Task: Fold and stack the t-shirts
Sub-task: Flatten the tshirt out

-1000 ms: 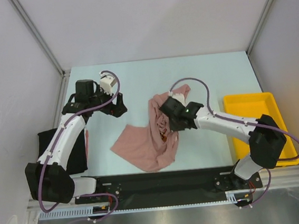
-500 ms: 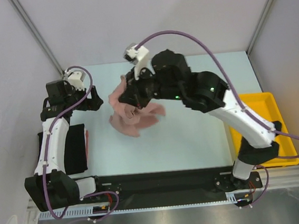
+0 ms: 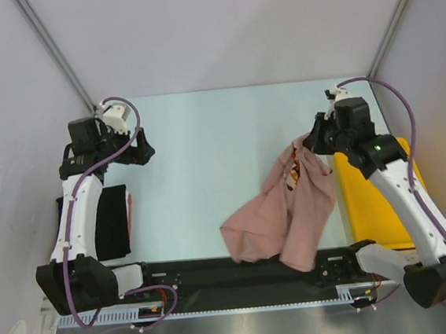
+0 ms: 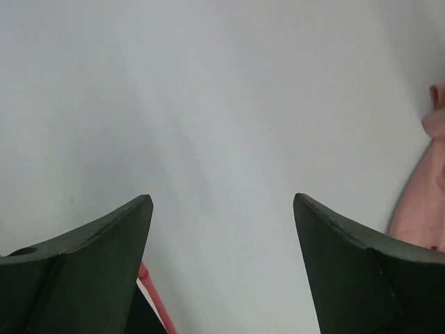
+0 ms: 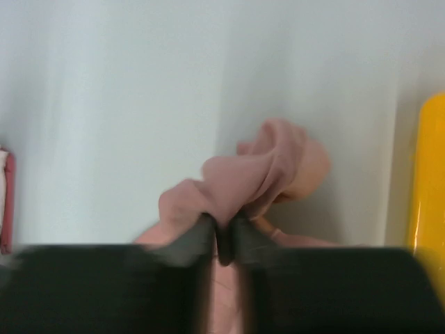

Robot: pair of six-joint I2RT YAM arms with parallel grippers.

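Right now I'm on the opening step with the pink t-shirt: getting it out of its bunch so it can be spread for folding. My right gripper is pinched tight on a wad of its cloth, and the rest of the shirt trails from that gripper toward the near edge of the bench, crumpled. The yellow tray lies just beside the gripper on its outer side. My left gripper is spread wide with nothing between its fingers, well apart from the pink shirt. The black t-shirt lies on the near side of it, by its own arm. As I judge it, the black one is already folded, on top of a stack. Next I'd want the left gripper to cross over and take a second edge, a shoulder or hem, so the two can stretch the shirt and lay it flat. I can't tell which part the right one holds, so finding a clean corner is the tricky bit.
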